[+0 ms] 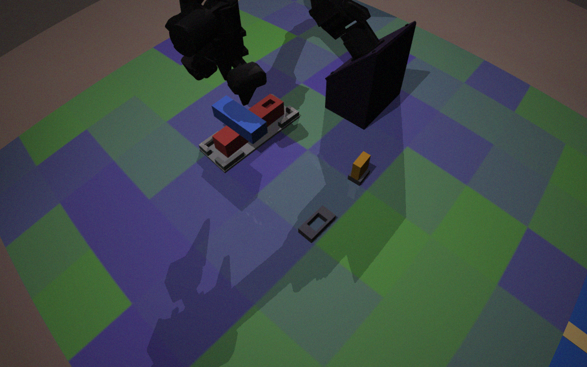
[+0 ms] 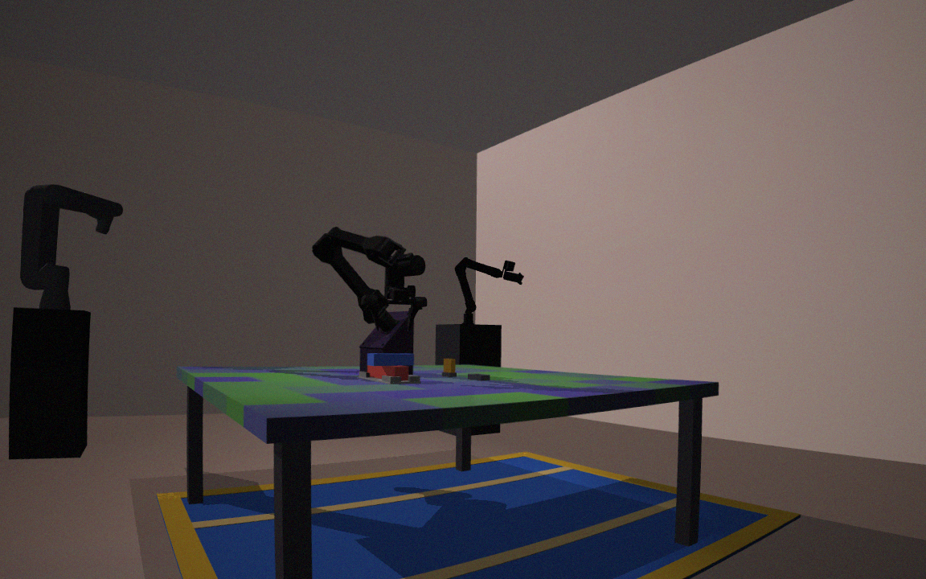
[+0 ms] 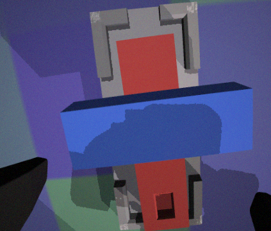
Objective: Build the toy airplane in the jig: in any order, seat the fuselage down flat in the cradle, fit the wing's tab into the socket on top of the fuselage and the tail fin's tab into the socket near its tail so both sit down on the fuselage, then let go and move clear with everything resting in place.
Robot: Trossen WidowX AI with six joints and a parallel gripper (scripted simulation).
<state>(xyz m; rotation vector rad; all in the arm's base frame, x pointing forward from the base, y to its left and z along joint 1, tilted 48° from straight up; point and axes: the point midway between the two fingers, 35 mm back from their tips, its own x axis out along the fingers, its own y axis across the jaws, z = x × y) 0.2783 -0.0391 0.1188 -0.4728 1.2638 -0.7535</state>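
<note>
The red fuselage [image 1: 226, 137] [image 2: 386, 371] [image 3: 148, 64] lies in the grey cradle [image 1: 230, 162] [image 3: 101, 54] and looks flat. The blue wing [image 1: 241, 119] [image 2: 390, 358] [image 3: 161, 131] lies across the fuselage, with no gap seen between them in the exterior view; its tab is hidden. The fuselage's tail socket [image 1: 268, 103] [image 3: 164, 206] is empty. The orange tail fin [image 1: 360, 165] [image 2: 448, 365] stands upright in a small dark holder [image 1: 356, 180]. My gripper [image 1: 223, 87] [image 3: 152, 187] is wide open and empty above the wing, touching nothing.
A dark rectangular frame [image 1: 306, 231] [image 2: 478, 377] with an opening lies on the table [image 2: 495, 408], in front of the tail fin. The dark wedge-shaped arm base [image 1: 364, 91] stands behind the tail fin. Other arms on pedestals stand beyond the table.
</note>
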